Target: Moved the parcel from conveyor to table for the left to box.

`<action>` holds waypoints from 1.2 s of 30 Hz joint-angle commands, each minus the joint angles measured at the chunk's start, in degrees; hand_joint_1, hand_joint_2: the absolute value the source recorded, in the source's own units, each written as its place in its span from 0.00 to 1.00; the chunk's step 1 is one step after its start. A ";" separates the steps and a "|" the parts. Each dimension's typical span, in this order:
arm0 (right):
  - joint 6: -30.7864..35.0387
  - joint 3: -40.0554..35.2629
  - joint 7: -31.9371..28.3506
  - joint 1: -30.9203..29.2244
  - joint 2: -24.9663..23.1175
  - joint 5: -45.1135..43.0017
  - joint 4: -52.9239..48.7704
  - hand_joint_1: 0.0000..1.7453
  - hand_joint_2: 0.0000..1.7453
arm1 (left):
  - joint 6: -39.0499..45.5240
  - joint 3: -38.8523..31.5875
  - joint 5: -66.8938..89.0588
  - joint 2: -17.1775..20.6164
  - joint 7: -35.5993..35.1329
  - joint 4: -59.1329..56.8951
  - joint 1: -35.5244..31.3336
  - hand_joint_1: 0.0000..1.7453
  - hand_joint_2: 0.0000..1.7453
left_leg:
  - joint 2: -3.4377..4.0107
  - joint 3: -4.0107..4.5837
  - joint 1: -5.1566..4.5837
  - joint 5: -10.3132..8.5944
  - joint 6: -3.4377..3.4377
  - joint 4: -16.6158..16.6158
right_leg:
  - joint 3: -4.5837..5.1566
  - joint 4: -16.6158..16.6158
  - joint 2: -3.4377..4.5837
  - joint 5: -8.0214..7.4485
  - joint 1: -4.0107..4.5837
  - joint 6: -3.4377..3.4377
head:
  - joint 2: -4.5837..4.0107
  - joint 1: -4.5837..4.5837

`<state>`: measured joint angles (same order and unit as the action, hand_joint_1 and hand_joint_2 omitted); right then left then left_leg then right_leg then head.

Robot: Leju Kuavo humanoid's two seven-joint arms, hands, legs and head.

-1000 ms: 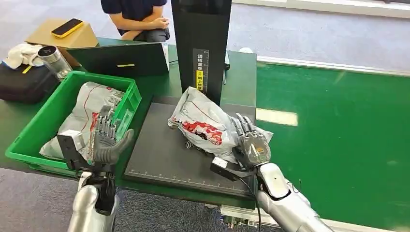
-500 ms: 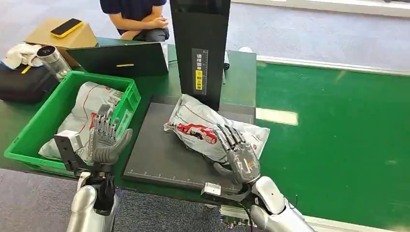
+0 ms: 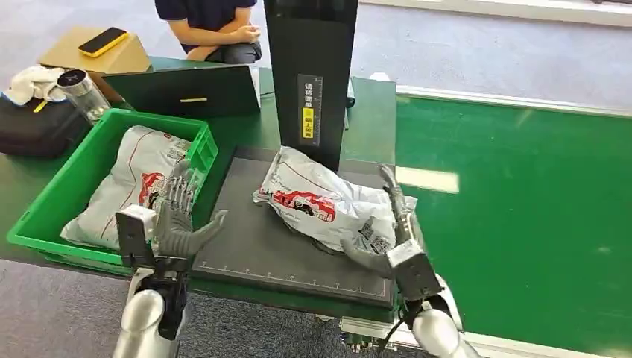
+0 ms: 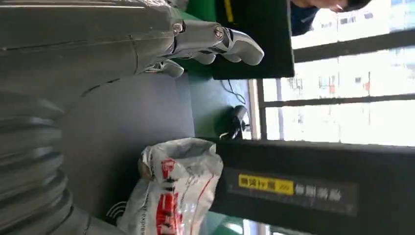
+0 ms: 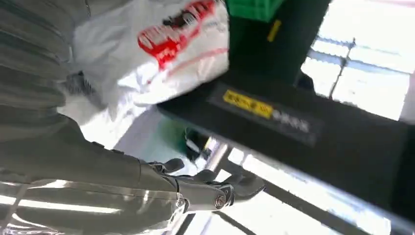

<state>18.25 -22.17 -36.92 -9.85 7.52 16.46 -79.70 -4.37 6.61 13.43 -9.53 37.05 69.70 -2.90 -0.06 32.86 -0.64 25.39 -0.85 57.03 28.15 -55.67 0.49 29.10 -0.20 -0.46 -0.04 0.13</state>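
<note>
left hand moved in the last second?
Yes. The left hand shifted right, from in front of the green plastic crate toward the dark grey mat.

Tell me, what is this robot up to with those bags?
A white parcel lies on the dark mat on the green table. The right hand is at the parcel's end, fingers spread along it. The left hand hovers open between the mat and a green crate, which already holds another parcel.

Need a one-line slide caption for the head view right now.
White parcel lies on the dark platform; right hand touches its edge, left hand open beside the green crate.
</note>
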 commanded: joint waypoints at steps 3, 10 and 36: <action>-3.33 22.66 1.23 11.44 -7.72 -2.57 -16.61 0.00 1.00 | 1.77 15.08 10.34 0.33 -0.73 0.31 -7.17 0.00 1.00 | -0.33 0.06 -0.01 -0.04 0.12 -0.01 | -0.03 0.00 -0.39 0.07 -0.01 0.02 | 0.00 -0.02; -12.96 33.74 3.13 13.04 -12.13 -5.83 -15.49 0.00 1.00 | 2.67 25.81 15.36 -2.28 -1.67 -10.49 -15.67 0.00 1.00 | -0.51 -0.05 0.00 -0.07 0.14 -0.10 | -0.17 0.10 -0.58 0.06 -0.01 0.00 | 0.00 0.02; -15.49 37.47 3.28 11.99 -17.21 0.15 -14.97 0.00 1.00 | -3.42 52.04 36.65 -10.36 -33.81 -53.42 -35.21 0.00 1.00 | -0.05 -0.11 -0.02 -0.03 0.05 -0.09 | -0.07 0.06 -0.12 0.00 0.01 0.01 | 0.02 0.00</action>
<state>2.93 12.52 -33.48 3.02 -6.32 16.00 -96.72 -6.75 51.38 48.89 -19.34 8.85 27.50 -33.00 -0.09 32.86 -0.67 25.36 -0.92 57.00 28.19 -55.67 0.42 29.10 -0.20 -0.47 -0.02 0.13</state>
